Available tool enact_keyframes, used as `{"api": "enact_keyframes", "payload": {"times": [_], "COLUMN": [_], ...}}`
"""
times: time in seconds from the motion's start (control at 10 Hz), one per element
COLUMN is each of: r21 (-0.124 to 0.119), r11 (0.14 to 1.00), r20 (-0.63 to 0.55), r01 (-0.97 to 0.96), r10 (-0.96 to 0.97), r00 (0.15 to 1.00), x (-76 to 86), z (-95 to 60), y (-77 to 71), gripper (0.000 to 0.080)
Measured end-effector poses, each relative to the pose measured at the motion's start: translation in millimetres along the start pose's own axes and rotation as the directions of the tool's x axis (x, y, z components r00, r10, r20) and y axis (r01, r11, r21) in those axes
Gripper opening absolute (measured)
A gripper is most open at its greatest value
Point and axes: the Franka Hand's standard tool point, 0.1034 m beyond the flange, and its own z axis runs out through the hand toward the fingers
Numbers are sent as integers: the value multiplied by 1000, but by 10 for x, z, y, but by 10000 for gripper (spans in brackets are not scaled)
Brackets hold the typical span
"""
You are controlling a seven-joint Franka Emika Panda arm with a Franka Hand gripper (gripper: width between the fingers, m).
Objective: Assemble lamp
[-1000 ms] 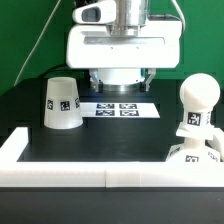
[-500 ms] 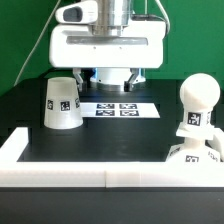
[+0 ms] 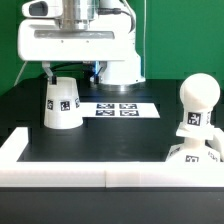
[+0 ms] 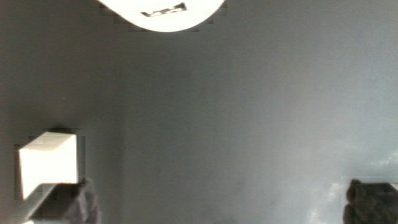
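Observation:
The white truncated-cone shade (image 3: 61, 104) stands on the black table at the exterior view's left, narrow end up, tag facing forward. Its tagged lower side also shows in the wrist view (image 4: 164, 12). The round-headed bulb (image 3: 196, 108) stands upright on the base (image 3: 190, 155) at the exterior view's right. My gripper (image 3: 71, 74) hangs in front of the shade, open and empty. In the wrist view the gripper (image 4: 214, 204) has its two dark fingertips (image 4: 54, 205) spread wide over bare table.
The marker board (image 3: 119, 110) lies flat behind the middle of the table. The white robot pedestal (image 3: 122, 68) stands behind it. A raised white wall (image 3: 100, 178) runs along the front and left edges. A small white block (image 4: 48, 160) shows beside one finger.
The arm has moved steadily toward the exterior view's left, from over the marker board to in front of the shade. The lamp parts have not moved.

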Motion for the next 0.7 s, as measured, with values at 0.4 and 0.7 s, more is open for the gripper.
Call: {"api": "enact_keyframes", "payload": {"times": [0.4, 0.7], "r21": [19, 42], "r11": [1000, 998], "r20": [10, 12], "r01": [-20, -53], "r10": [20, 53], "r00": [1000, 999], "x": [-302, -672], "z": [23, -35], "y": [-84, -123], "gripper": [699, 699]}}
